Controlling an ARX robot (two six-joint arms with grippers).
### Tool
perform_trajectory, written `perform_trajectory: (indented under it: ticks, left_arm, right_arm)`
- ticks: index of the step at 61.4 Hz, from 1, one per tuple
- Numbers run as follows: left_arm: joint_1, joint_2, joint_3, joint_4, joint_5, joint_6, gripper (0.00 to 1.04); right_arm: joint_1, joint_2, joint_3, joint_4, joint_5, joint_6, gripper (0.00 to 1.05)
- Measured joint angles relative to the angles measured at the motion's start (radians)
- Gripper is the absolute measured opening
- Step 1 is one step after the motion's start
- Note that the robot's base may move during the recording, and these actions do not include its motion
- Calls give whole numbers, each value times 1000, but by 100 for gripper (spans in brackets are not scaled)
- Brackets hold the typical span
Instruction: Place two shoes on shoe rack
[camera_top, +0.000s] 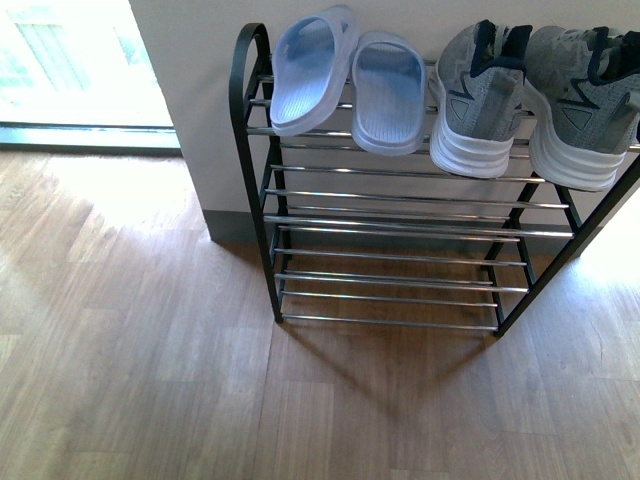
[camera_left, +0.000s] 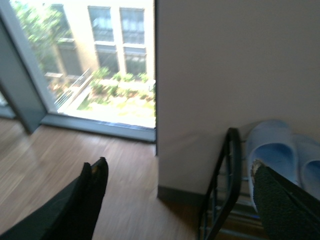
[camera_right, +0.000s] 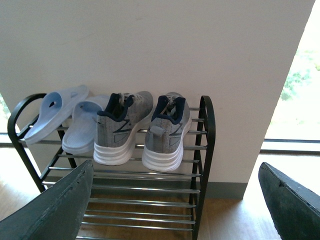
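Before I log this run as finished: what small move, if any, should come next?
Probably just back both arms away. Both sandals and both sneakers already sit on the rack's top tier, and both grippers' fingers are spread with nothing between them.

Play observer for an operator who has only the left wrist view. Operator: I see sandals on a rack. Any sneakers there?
Observer: Yes, two grey sneakers stand on the top tier beside the sandals, heels toward the robot.
Operator: Anything on the lower tiers?
Observer: No, the rack carries nothing on its lower rods.
Operator: Is the right pincer holding something?
Observer: No, the right pincer is open and faces the rack.
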Motion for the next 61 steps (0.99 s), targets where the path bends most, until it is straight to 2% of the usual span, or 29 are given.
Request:
perform_trajectory:
  ticks: [3,8,29,43,47,52,61]
  left_arm:
    - [19,-25,-74,113,80,26,74]
    - [45,-82,-171,193,130,47,59]
    - [134,-266,-412,237,209,63,2]
    - [176,-395,-515,218,251,66,1]
    - [225,-433,-537,201,319,67,1]
    - [255,-476,-559,178,323,67,1]
    - [257,-568,-597,122,331,68,1]
  right_arm:
    - [0,0,0,0,0,0,96]
    - [0,0,0,0,0,0,96]
    - [0,0,0,0,0,0,96]
    - [0,0,0,0,0,0,96]
    - [0,0,0,0,0,0,96]
    - [0,0,0,0,0,0,96]
    - [0,0,0,0,0,0,96]
